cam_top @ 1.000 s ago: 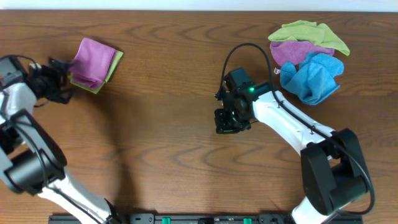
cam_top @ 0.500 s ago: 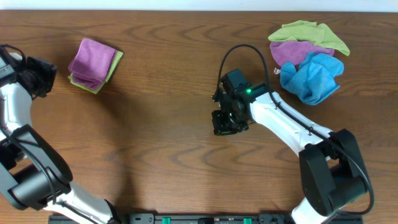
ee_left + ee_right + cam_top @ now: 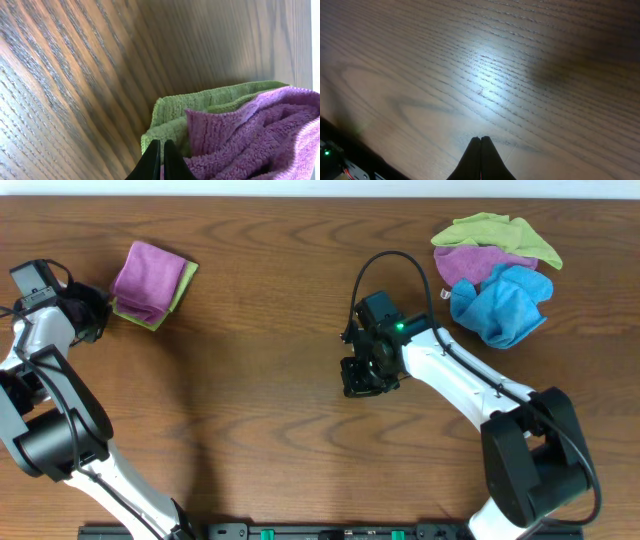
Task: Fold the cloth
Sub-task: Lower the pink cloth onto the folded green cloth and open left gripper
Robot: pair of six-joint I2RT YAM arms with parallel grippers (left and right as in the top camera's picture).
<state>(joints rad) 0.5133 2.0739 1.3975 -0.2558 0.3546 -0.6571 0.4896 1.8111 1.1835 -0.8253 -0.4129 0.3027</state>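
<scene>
At far left, the left gripper [image 3: 161,152] is pinched closed on the edge of the folded cloth, its tips just beside, perhaps brushing, the lime-green cloth [image 3: 210,100] under the folded purple cloth [image 3: 150,275]. Mid-table, the right gripper [image 3: 480,150] hangs closed and empty. A second ago the left jaws stood wide at the cloth's edge.
</scene>
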